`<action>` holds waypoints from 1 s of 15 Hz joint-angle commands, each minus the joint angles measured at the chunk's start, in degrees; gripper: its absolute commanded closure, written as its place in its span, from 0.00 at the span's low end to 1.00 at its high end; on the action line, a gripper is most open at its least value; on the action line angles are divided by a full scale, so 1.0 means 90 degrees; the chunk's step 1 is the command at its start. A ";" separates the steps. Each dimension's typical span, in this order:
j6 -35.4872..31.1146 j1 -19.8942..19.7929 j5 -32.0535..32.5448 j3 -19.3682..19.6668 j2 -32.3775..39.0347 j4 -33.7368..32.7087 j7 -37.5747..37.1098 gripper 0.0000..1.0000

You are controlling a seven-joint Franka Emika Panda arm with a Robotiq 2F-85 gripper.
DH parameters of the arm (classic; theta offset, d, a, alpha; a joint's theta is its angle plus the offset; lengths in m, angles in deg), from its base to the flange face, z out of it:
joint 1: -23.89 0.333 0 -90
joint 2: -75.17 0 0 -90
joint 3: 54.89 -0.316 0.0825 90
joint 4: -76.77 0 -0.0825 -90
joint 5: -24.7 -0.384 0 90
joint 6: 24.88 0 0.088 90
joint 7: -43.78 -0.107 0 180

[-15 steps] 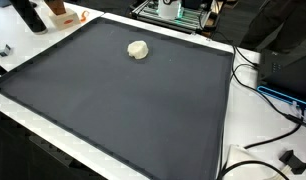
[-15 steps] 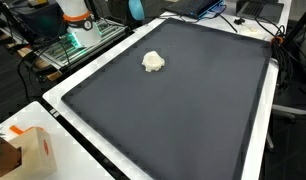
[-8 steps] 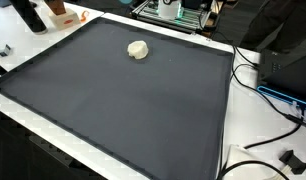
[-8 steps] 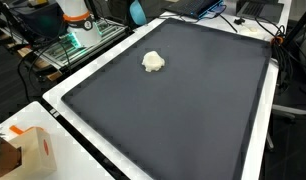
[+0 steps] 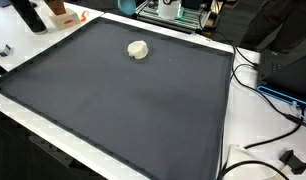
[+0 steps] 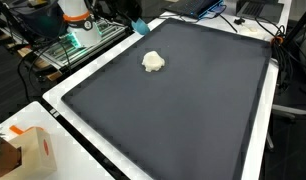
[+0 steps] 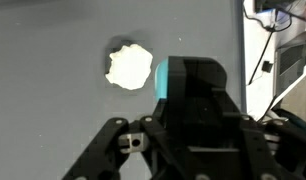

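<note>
A small off-white crumpled lump (image 5: pixel 139 49) (image 6: pixel 153 62) lies on a large dark grey mat (image 5: pixel 123 110) (image 6: pixel 183 110), near its far edge. My gripper (image 6: pixel 136 24) hangs over that edge of the mat, a short way from the lump, and only just shows at the top of an exterior view (image 5: pixel 126 5). It is shut on a blue object (image 6: pixel 140 27). In the wrist view the gripper (image 7: pixel 193 85) fills the lower middle, with the blue object's edge (image 7: pixel 161 78) showing beside the dark body. The lump (image 7: pixel 129 66) lies just left of it on the mat.
The mat sits on a white table (image 5: pixel 225 150). An orange and white box (image 6: pixel 33 150) (image 5: pixel 61 14) and a black bottle (image 5: pixel 30 14) stand off the mat. Cables (image 5: pixel 263 85) trail along one side. A rack of electronics (image 6: pixel 78 40) stands behind the mat's far edge.
My gripper with the blue object has come down and forward into view, over the mat's edge and closer to the lump. The lump has not moved.
</note>
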 commanded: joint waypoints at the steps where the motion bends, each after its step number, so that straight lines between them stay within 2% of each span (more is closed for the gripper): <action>1: 0.0867 -0.0090 -0.0650 0.0209 0.0816 -0.0435 0.1373 0.75; 6: 0.2342 -0.0508 -0.0930 0.0088 0.1931 -0.1075 0.2944 0.75; 9: 0.3014 -0.0755 -0.0879 -0.0027 0.2574 -0.1467 0.3551 0.75; 11: 0.3163 -0.0884 -0.0886 -0.0112 0.2905 -0.1647 0.3794 0.75; 15: 0.2862 -0.1074 -0.1163 -0.0235 0.3339 -0.1782 0.3930 0.75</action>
